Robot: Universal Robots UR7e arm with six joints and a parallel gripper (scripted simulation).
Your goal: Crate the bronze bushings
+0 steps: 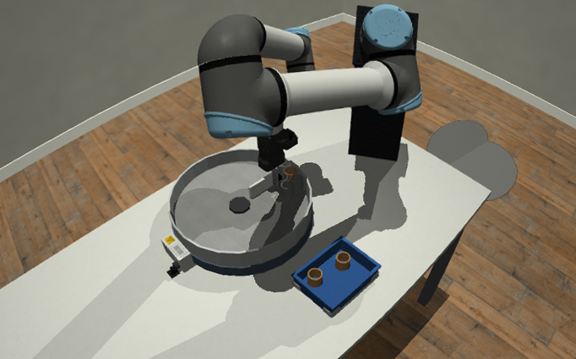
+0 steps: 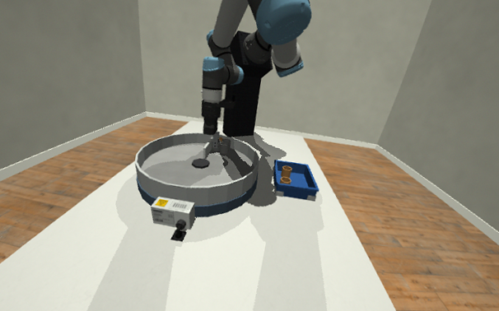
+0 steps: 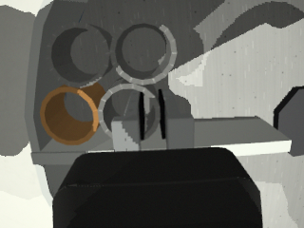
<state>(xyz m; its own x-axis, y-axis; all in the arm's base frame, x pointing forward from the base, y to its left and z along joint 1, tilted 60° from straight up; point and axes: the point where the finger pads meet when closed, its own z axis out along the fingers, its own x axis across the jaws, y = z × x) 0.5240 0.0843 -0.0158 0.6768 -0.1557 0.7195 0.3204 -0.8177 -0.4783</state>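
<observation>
My gripper points down inside the turning table. Its fingers are part-way apart, astride the right wall of a steel bushing, with a gap visible between them. Two more steel bushings, one at the upper left and one at the upper middle, stand beyond it. A bronze bushing stands left of the fingers in the wrist view, outside them. Two bronze bushings, one and another, stand upright in the blue crate.
A grey guide bar runs beside the gripper toward the dark hub. The turning table's raised wall surrounds the bushings. A control box sits on its outside. The crate is beside the turning table.
</observation>
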